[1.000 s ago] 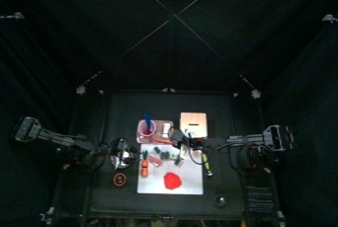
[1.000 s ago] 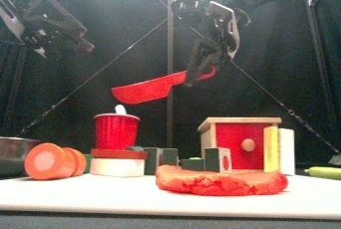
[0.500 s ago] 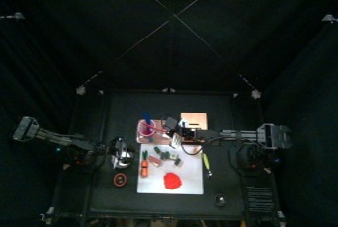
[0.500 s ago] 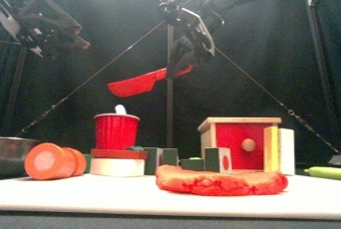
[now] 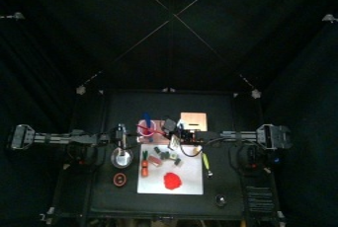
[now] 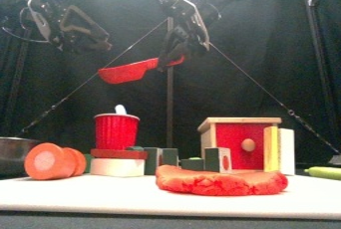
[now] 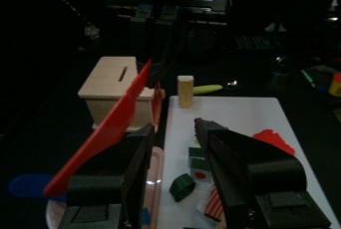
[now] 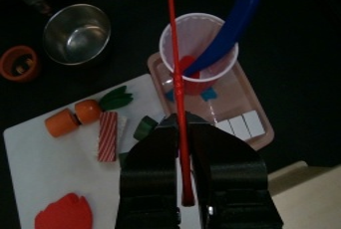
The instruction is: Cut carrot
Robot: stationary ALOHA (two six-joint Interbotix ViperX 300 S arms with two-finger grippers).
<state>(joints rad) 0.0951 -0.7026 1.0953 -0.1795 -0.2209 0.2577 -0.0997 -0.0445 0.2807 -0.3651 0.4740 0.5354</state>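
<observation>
Right tool (image 6: 174,46) shifted left — flat red knife (image 6: 134,71).

Honestly there's no readable text anywhere in these views. Apart from a black panel with print too small to read near the right arm's base, no labels, brand names, numbers or signs on anything sitting on the desk, and nothing printed on the arms or the curtains that I can make out.
</observation>
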